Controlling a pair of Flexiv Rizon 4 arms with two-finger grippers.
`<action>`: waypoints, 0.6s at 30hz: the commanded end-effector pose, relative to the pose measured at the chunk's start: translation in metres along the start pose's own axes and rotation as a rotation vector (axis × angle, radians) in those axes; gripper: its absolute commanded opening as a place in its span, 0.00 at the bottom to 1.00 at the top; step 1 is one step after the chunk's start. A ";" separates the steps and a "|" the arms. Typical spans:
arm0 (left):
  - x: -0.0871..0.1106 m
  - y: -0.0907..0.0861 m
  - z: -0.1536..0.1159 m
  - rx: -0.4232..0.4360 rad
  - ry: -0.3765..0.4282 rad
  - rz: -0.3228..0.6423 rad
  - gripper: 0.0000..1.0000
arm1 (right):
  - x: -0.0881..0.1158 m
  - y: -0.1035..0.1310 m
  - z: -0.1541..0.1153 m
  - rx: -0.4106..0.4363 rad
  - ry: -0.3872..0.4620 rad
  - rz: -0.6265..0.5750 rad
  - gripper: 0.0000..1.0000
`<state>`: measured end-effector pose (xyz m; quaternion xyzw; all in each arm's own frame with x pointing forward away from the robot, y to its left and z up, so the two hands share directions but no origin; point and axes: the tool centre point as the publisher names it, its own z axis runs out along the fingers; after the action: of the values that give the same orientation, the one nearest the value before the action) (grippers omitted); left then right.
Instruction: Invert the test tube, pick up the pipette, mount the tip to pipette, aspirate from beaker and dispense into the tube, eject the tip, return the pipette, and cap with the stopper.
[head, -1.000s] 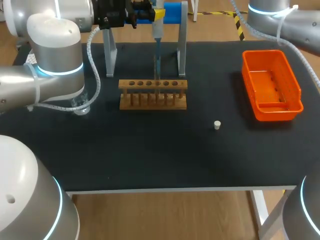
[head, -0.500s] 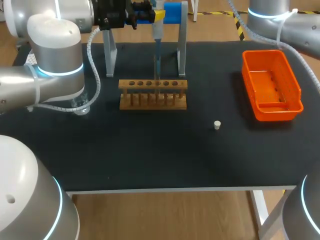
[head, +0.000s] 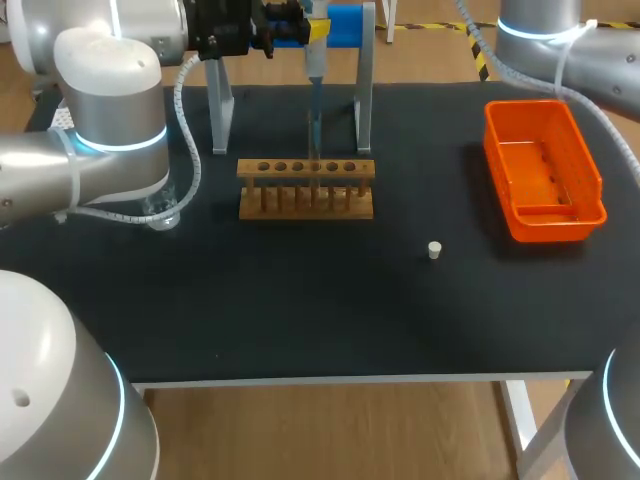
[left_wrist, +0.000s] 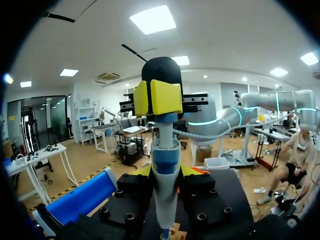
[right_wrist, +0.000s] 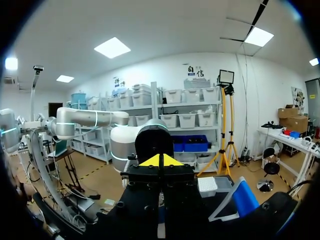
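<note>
Left fingers (left_wrist: 142, 171) clench the upright grey, blue-banded, blue-topped pipette (left_wrist: 165, 170); right fingers (right_wrist: 152, 161) are pressed together, empty.

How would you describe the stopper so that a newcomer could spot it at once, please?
On the black table, look between the wooden rack and the orange tray, slightly nearer the front edge. The stopper is the lone small white plug there, touching nothing.

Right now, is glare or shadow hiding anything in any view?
Head view: even light, stopper and rack plain on the dark table. Left wrist view: glare overhead, pipette well lit. Right wrist view: the dark right gripper blocks the table.
</note>
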<state>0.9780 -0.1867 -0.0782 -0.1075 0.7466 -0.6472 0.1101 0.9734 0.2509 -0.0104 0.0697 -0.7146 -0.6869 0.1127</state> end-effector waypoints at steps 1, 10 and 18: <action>0.000 -0.001 0.000 0.004 -0.001 0.001 0.00 | 0.005 0.000 -0.001 0.003 -0.005 -0.001 0.00; 0.000 -0.001 0.000 0.004 -0.001 0.001 0.00 | 0.008 0.000 -0.002 0.003 -0.008 0.002 0.00; 0.000 -0.001 0.000 0.004 -0.001 0.001 0.00 | 0.005 -0.007 -0.003 0.003 -0.015 0.017 0.00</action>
<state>0.9777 -0.1869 -0.0793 -0.1077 0.7471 -0.6467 0.1095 0.9692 0.2470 -0.0127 0.0598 -0.7163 -0.6859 0.1130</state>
